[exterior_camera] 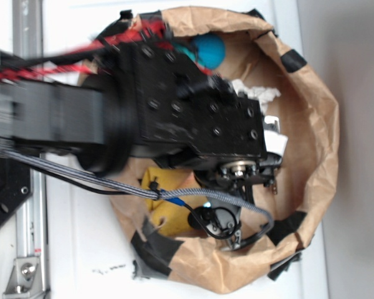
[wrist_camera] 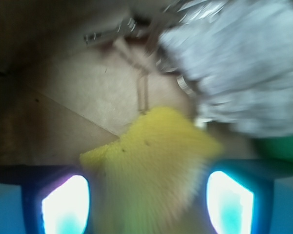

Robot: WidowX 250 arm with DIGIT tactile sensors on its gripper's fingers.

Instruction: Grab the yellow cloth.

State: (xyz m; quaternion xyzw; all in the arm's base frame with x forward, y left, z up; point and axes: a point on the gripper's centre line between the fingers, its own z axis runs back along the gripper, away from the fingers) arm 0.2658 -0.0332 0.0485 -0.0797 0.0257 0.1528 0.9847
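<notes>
White table with a taped paper bag on it

I see a white table top [exterior_camera: 75,249] carrying a brown paper bag [exterior_camera: 318,124] whose rim is rolled down and patched with black tape. The bag sits directly on the table, toward the right of the exterior view. A metal rail [exterior_camera: 30,237] runs along the table's left edge. Small dark scuffs [exterior_camera: 106,270] mark the white surface just below the bag's lower left corner.

The cloth [wrist_camera: 154,165] is fuzzy terry, the bag [exterior_camera: 311,118] matt creased brown paper, the wad [wrist_camera: 239,63] seemingly crinkled white paper, though blurred.
</notes>
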